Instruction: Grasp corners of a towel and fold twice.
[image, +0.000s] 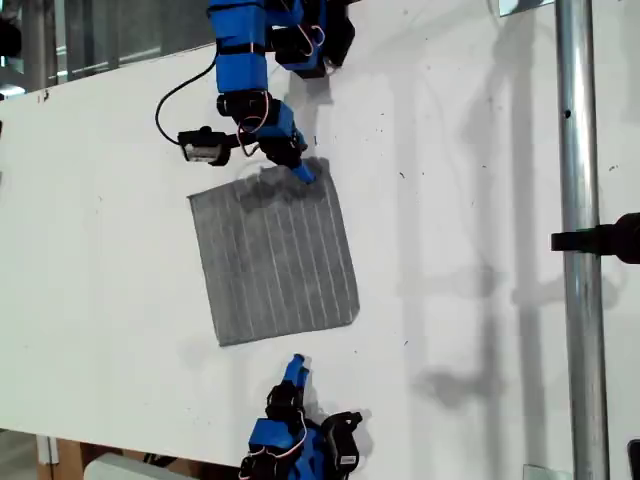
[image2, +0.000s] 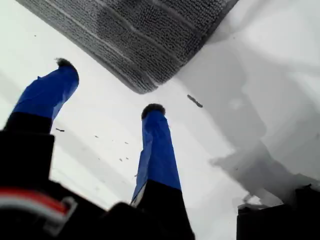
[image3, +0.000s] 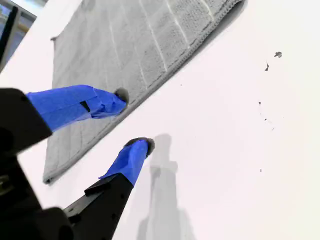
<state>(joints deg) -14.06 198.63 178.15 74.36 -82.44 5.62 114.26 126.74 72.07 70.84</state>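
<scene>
Towel (image: 275, 260) is seen lying flat and unfolded on the white table (image: 480, 250), stripes running roughly between the two arms. My first gripper (image2: 109, 87) is seen with jaws spread wide, nothing between them, both fingertips over bare table. One rounded towel corner (image2: 142, 87) lies just ahead of those fingertips, apart from them. A small dark speck (image2: 195, 101) is noted on the table beside that corner. In the exterior view my first gripper (image: 297, 365) is found a little way off the towel's near edge. My second gripper (image3: 131, 120) is also parted and clamped on nothing. It straddles a towel edge: one fingertip (image3: 120, 95) is placed over the cloth just inside the hem, the other (image3: 142, 145) over bare table just outside it. Contact with the cloth cannot be judged. In the exterior view my second gripper (image: 303, 172) is seen at the towel's far corner, where the cloth looks slightly rumpled.
</scene>
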